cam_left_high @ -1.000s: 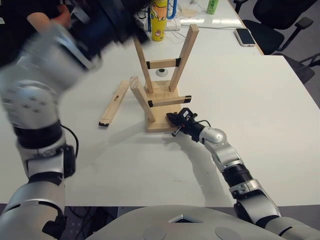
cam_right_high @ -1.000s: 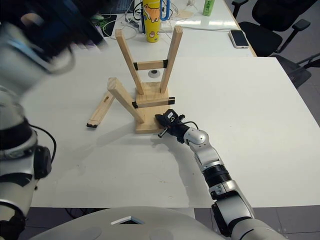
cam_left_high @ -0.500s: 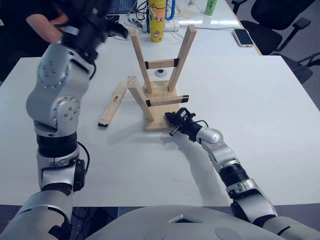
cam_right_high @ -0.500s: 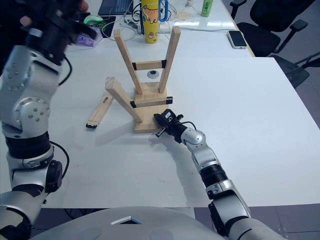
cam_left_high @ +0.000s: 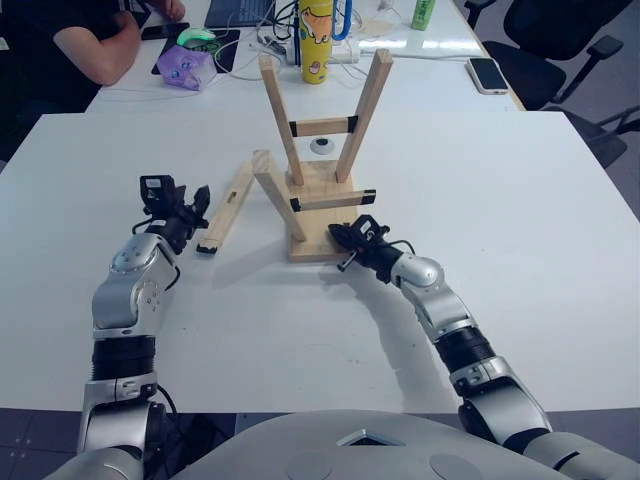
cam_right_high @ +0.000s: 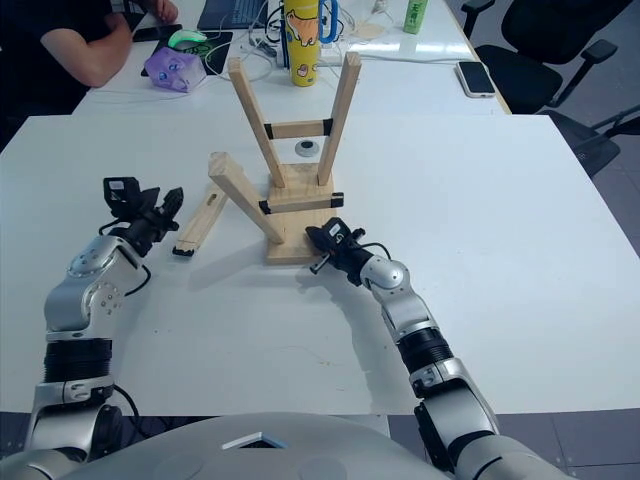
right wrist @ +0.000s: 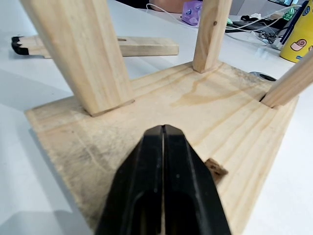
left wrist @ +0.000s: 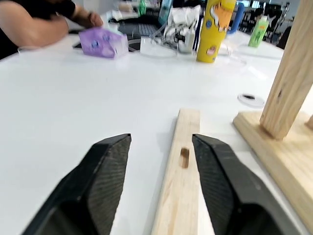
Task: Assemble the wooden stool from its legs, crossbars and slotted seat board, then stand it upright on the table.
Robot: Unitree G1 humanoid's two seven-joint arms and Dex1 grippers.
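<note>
Apart from small marks on the grippers, no lettering, number or sign can be read anywhere. The yellow bottle [cam_left_high: 318,45] at the upper centre of the frame carries only a cartoon figure; print on the green bottle [cam_left_high: 425,12] near it is too small to tell.

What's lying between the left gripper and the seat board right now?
A loose wooden leg lies flat there, as the left eye view shows.

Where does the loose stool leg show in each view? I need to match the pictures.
Left eye view: loose leg lies to the robot's left of the seat board, just ahead of the left gripper.
Right eye view: loose leg, same place.
Left wrist view: loose leg runs between the open fingers.
Right wrist view: loose leg lies beyond the seat board.
Shared landmark: the seat board.
</note>
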